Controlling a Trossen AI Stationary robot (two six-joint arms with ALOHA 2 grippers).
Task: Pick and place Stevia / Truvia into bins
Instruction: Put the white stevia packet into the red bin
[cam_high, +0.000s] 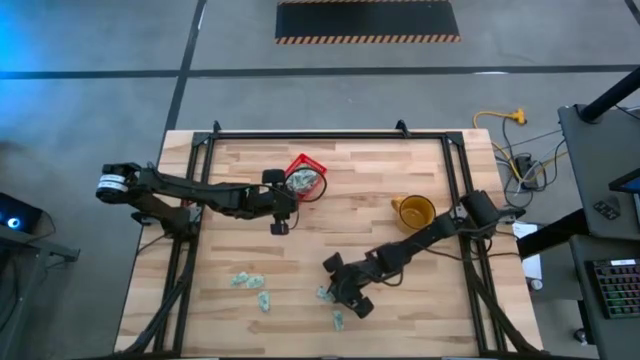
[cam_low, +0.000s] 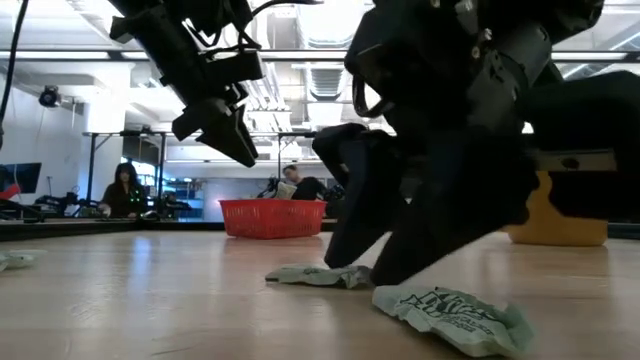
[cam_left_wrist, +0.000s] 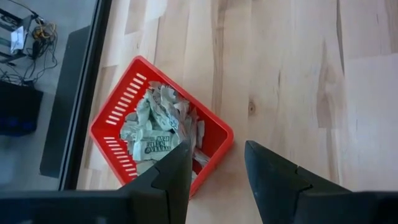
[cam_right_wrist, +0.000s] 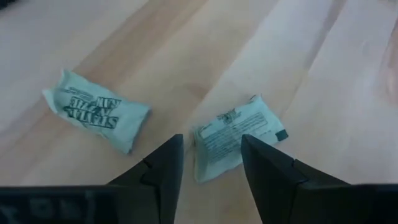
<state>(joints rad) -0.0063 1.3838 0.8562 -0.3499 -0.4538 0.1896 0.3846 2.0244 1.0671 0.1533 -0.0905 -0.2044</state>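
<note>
The red basket (cam_high: 305, 178) (cam_left_wrist: 118, 118) stands near the table's far edge, with several green-white sachets (cam_left_wrist: 155, 127) inside it. My left gripper (cam_high: 279, 222) (cam_left_wrist: 216, 165) hangs open and empty above the table, just on the near side of the basket (cam_low: 272, 217). More sachets lie flat near the table's near edge (cam_high: 246, 280) (cam_high: 338, 320). My right gripper (cam_high: 340, 290) (cam_right_wrist: 210, 163) is open and low over one sachet (cam_right_wrist: 233, 134) (cam_low: 320, 275), a finger on each side of its end. A second sachet (cam_right_wrist: 98, 111) (cam_low: 455, 315) lies beside it. My right gripper comes down at a slant from the table's right, and its open fingers (cam_right_wrist: 258, 165) straddle one short end (cam_right_wrist: 211, 155) of the sachet, which lies flat on the table. I cannot tell whether a finger touches the paper.
A yellow mug (cam_high: 413, 212) (cam_low: 555, 215) stands right of the basket, close to my right arm. Three more sachets (cam_high: 263, 300) lie left of the right gripper. Black frame rails (cam_high: 190, 250) run along the table's sides. People sit in the room beyond (cam_low: 125, 188).
</note>
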